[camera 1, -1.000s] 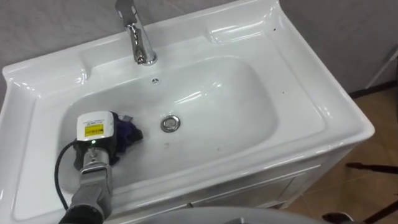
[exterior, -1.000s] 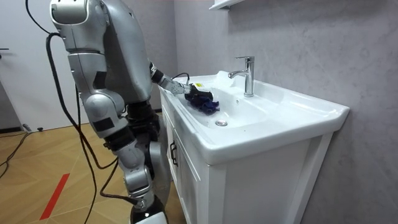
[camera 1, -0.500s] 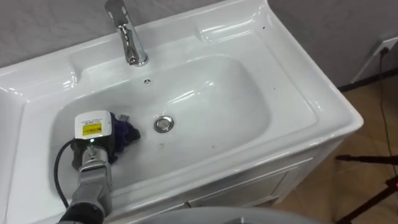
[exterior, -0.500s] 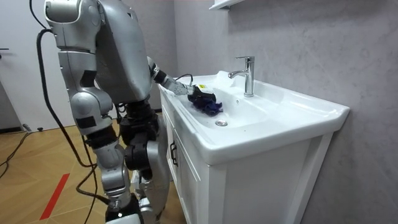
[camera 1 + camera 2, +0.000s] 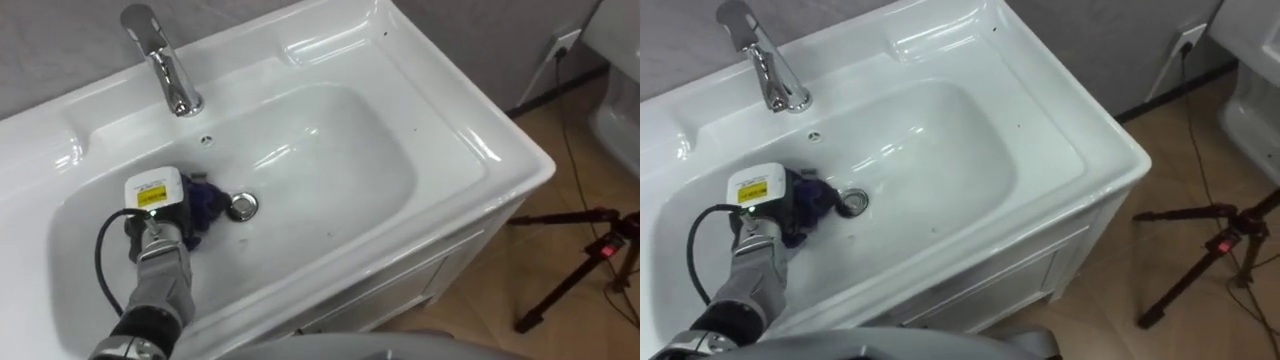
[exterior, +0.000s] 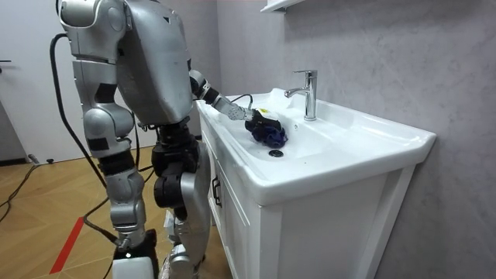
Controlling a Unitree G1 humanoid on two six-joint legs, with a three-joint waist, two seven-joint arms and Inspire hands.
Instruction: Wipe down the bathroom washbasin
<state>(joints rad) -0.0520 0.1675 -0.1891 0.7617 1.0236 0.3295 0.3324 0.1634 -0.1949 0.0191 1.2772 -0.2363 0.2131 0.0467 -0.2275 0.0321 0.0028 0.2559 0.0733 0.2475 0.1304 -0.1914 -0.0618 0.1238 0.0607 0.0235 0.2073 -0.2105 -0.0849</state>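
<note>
Now the left robot hand [image 5: 152,205], lower left of frame, has slid the dark blue cloth [image 5: 205,205] across the white basin [image 5: 330,150] to touch the drain [image 5: 242,206], so wiping seems underway; its grip cannot be told.

I'm working in a bathroom-style test room: white basin [image 5: 470,150] on cabinet [image 6: 310,232], chrome tap [image 5: 165,65], wood floor [image 6: 46,201], tripod [image 5: 575,260].
</note>
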